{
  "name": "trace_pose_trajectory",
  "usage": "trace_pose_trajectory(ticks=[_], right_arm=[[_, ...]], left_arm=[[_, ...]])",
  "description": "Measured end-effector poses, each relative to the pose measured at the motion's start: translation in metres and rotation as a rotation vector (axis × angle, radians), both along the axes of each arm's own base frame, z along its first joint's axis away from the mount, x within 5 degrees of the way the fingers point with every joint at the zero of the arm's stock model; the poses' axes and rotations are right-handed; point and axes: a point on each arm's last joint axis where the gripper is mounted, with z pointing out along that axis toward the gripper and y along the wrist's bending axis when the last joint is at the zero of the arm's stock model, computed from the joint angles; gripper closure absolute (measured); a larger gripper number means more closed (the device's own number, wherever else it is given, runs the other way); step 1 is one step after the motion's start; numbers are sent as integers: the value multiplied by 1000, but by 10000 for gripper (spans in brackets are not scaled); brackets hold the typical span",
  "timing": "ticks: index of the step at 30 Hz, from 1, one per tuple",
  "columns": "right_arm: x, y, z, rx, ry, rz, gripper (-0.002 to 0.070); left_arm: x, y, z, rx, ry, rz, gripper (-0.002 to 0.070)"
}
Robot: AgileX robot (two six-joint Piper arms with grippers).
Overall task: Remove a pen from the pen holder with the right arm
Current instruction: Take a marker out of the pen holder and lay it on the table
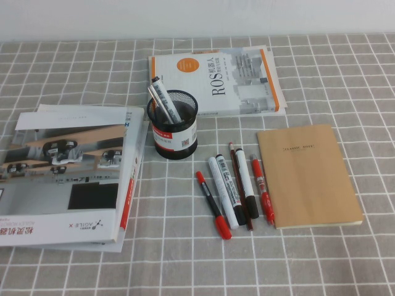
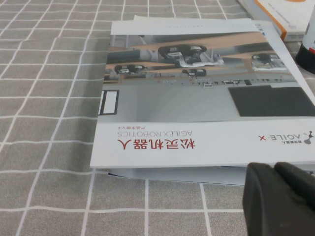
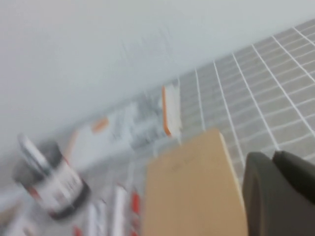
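The black mesh pen holder (image 1: 174, 125) stands mid-table with a silver-white pen (image 1: 164, 102) leaning in it. Several pens and markers (image 1: 233, 185) lie in a row on the cloth in front of it to the right. Neither arm shows in the high view. In the right wrist view my right gripper (image 3: 273, 156) is shut with nothing in it, up in the air beside the brown notebook (image 3: 189, 191), and the holder (image 3: 54, 184) appears blurred and well away. My left gripper (image 2: 273, 168) is shut and empty, low over the near edge of the AgileX booklet (image 2: 197, 98).
A ROS book (image 1: 216, 80) lies behind the holder. The brown notebook (image 1: 307, 174) lies right of the loose pens. The AgileX booklet (image 1: 68, 179) on loose sheets fills the left. A grey checked cloth (image 1: 185, 265) covers the table, with a white wall behind.
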Motion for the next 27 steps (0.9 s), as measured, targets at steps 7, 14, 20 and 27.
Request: trace_pose_trajectory(ticks=[7,14,20,27], right_arm=[[1,-3,6,191,-36,-38,689],[-1,2,7,263,2,16,688],[-2,15,49,203,60,156,688],[19,30,84,-24,356,339,689]], left_arm=[[0,0,0,0,0,0,678],[0,0,0,0,0,0,678],[0,0,0,0,0,0,678],[0,0,0,0,0,0,678]])
